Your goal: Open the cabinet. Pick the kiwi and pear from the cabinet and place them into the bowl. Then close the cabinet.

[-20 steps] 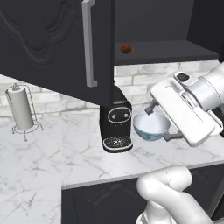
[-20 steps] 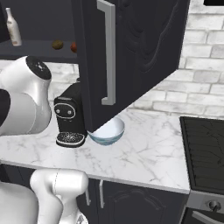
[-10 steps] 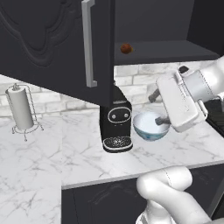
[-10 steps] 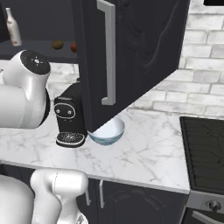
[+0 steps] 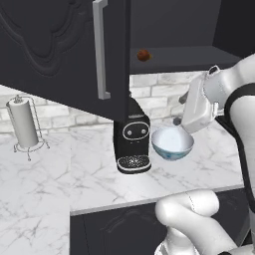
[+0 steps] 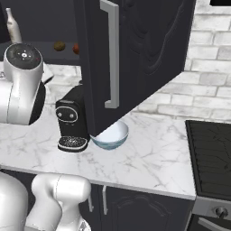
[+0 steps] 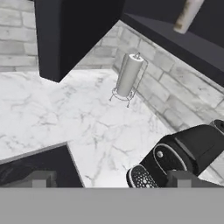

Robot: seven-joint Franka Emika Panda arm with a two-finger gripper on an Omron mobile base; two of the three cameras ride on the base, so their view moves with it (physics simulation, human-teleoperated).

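Note:
The black cabinet (image 5: 50,45) stands open, its door (image 6: 144,49) with the silver bar handle swung out over the counter. On its shelf lie the brown-green kiwi (image 6: 59,45) and, right of it, the reddish pear (image 6: 76,48), which also sits on the shelf (image 5: 144,55) in the left base view. The pale blue-white bowl (image 5: 172,143) rests on the marble counter beside the coffee machine, partly under the door (image 6: 109,135). My gripper (image 5: 179,109) hangs open and empty just above and right of the bowl, below the shelf. Its fingertips (image 7: 39,179) are wide apart.
A black coffee machine (image 5: 132,142) stands left of the bowl, under the open door. A paper towel holder (image 5: 24,124) is at the counter's far left (image 7: 129,76). A bottle (image 6: 12,27) stands on the shelf. A stove (image 6: 212,153) lies to the right.
The hand has risen a little from over the bowl and turned, staying open. The fruit, bowl and door have not moved.

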